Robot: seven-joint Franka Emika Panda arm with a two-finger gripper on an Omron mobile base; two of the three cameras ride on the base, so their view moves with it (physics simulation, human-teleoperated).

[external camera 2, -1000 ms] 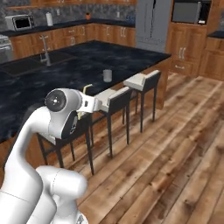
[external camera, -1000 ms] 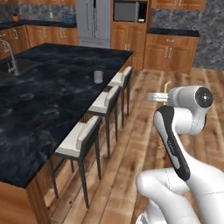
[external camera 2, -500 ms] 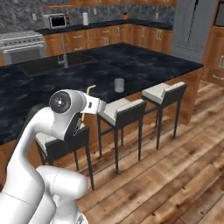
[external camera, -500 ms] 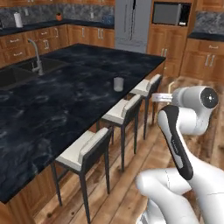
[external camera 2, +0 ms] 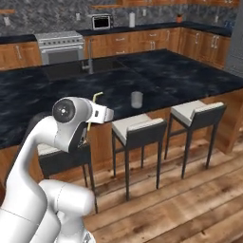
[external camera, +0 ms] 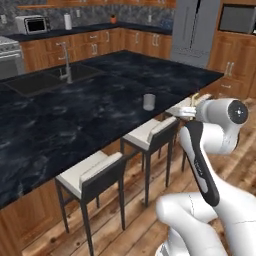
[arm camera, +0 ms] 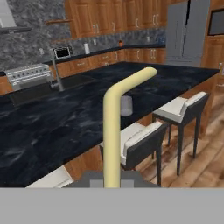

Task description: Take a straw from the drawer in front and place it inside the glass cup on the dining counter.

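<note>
The gripper [external camera 2: 93, 110] pinches the straw [arm camera: 113, 131], whose long axis rises from the jaws and bends at the tip. The glass cup [arm camera: 126, 105] stands ahead, far beyond the straw, on the counter [arm camera: 52, 127] near its stool-side edge, well apart from the gripper.

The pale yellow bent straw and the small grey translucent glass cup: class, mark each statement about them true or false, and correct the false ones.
1. The jaws are shut on the pale yellow bent straw. True.
2. The straw already stands inside the small grey translucent glass cup. False: it is in the gripper, away from the cup.
3. The cup stands upright on the black marble dining counter. True.
4. The cup sits in the sink. False: it is near the counter edge by the white-cushioned stools.
</note>
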